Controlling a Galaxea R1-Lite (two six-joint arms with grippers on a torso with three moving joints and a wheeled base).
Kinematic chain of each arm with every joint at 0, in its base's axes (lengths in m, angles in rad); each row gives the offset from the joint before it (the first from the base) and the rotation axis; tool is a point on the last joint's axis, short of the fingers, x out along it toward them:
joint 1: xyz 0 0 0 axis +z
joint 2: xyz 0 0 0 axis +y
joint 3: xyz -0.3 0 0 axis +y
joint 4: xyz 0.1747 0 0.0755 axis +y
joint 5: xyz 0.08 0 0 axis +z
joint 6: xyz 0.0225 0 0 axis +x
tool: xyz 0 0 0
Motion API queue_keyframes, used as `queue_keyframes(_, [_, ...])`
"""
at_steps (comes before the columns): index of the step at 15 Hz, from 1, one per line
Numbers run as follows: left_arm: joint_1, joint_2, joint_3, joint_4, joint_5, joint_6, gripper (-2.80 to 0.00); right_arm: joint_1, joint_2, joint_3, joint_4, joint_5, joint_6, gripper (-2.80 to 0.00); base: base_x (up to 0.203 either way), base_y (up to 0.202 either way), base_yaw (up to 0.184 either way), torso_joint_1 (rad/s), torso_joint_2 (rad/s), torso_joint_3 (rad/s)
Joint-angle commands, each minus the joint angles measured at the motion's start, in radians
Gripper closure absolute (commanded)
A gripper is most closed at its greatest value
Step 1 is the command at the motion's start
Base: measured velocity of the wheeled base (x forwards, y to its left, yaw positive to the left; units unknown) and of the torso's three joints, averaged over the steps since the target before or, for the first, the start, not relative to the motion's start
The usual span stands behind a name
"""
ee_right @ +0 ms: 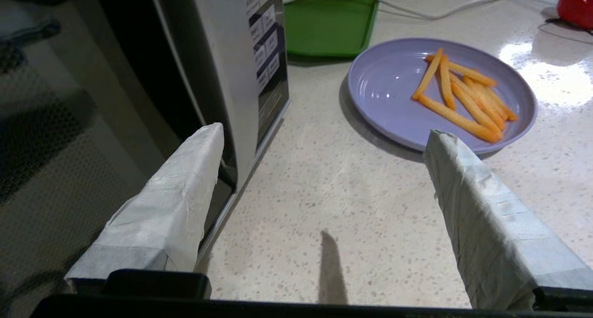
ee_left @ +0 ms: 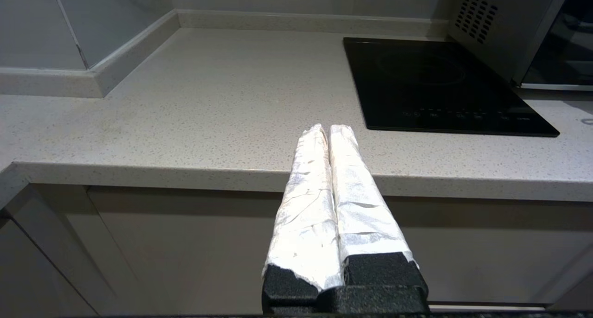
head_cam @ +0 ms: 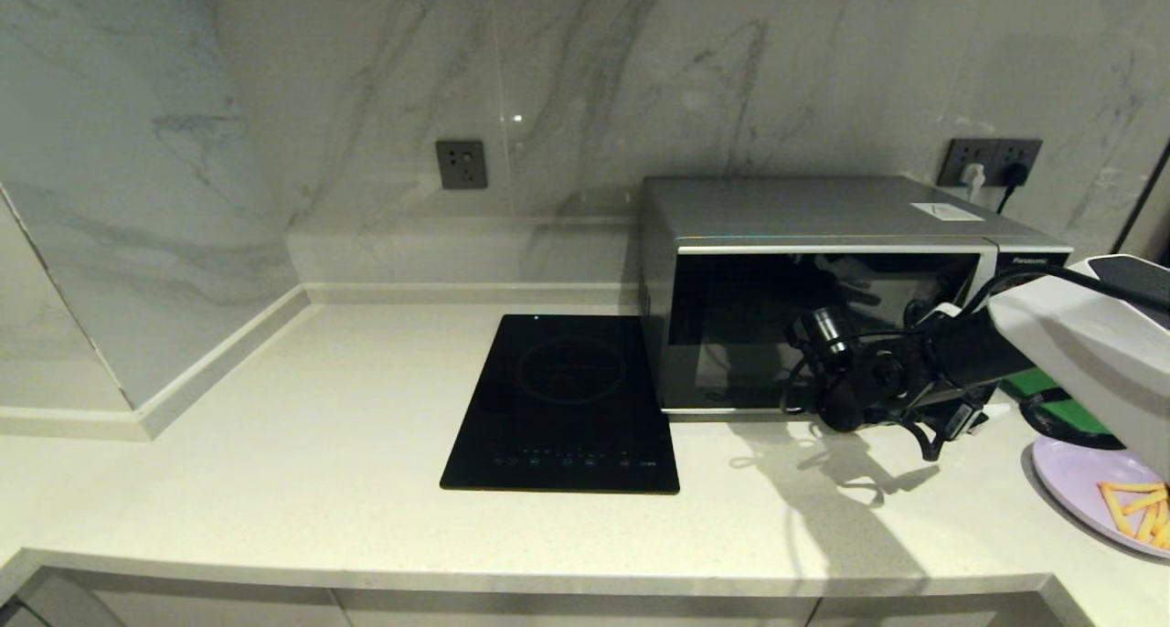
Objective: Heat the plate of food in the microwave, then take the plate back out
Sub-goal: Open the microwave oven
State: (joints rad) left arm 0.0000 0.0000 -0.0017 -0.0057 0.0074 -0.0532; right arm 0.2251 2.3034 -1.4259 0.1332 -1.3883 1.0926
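The silver microwave [head_cam: 823, 216] stands at the back right of the counter with its dark glass door shut. My right gripper [head_cam: 941, 398] hovers low in front of it, open and empty. In the right wrist view the right gripper [ee_right: 324, 132] has one finger before the door glass beside the silver handle strip of the microwave [ee_right: 217, 77], the other out over the counter. The lavender plate of food [ee_right: 389, 91], bearing orange fries [ee_right: 463, 100], rests on the counter just beyond the fingertips; the plate [head_cam: 1088, 481] is at the far right edge. My left gripper [ee_left: 329, 128] is shut and empty, parked below the counter's front edge.
A black induction cooktop [head_cam: 567, 398] lies left of the microwave. A green tray [ee_right: 329, 26] sits behind the plate, right of the microwave's button panel. A white cable [ee_right: 417, 9] and a red object [ee_right: 577, 3] lie further back. Wall sockets [head_cam: 992, 161] are behind the microwave.
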Motion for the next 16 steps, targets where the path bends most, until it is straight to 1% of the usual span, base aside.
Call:
queue_keyframes(1, [0.0,0.0,0.0,0.0,0.0,0.0,0.0,-0.012,0.027,-0.027,0.0,-0.006,0.006,-2.8,0.0,0.0,0.0,0.0,0.0,0.0])
queue_keyframes(12, [0.0,0.0,0.0,0.0,0.0,0.0,0.0,-0.058,0.091,-0.161,0.016,-0.001,0.004,-2.8,0.0,0.0,0.0,0.0,0.0,0.0])
queue_keyframes(16, [0.0,0.0,0.0,0.0,0.0,0.0,0.0,-0.078,0.089,-0.169,0.022,-0.003,0.003,-2.8,0.0,0.0,0.0,0.0,0.0,0.0])
